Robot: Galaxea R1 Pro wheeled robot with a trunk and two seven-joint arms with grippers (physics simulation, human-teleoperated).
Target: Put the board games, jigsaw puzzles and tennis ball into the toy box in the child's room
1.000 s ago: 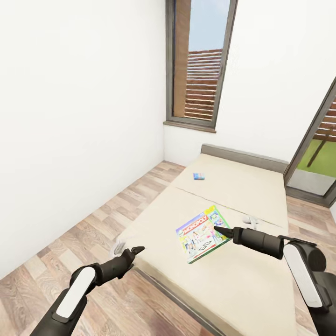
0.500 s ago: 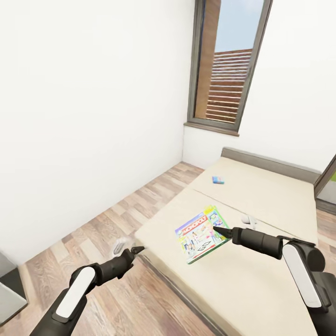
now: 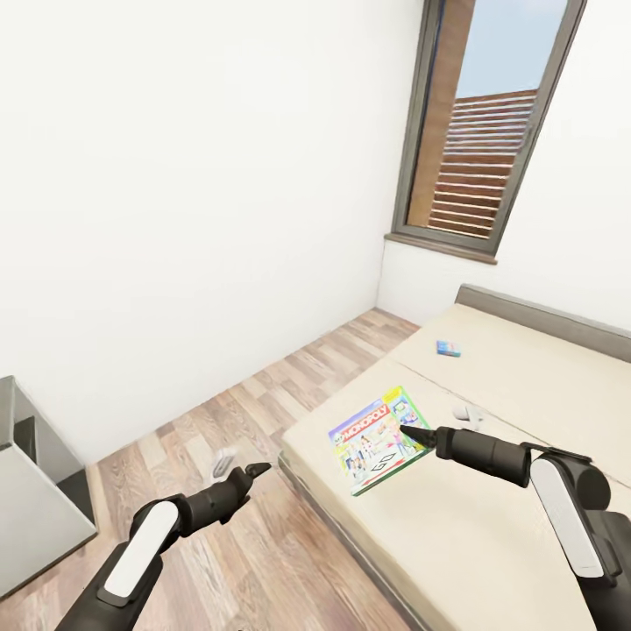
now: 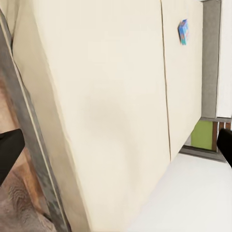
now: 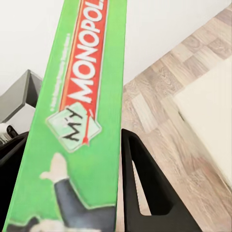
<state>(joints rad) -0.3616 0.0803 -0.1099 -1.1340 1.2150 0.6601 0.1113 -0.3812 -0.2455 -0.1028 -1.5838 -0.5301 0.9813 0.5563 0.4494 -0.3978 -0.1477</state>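
A white-walled child's room with a wood plank floor holds a cream bed stretching from centre toward 3 o'clock, below a tall grey-framed window at 1 o'clock. The right gripper is clamped on the edge of the green-edged MONOPOLY board game, held above the bed's near corner; the right wrist view shows both black fingers flanking the box edge. A small blue board game lies far up the mattress at 3 o'clock. The left gripper hovers over the floor at 7 o'clock, fingers spread and empty. A grey cabinet stands at 8 o'clock.
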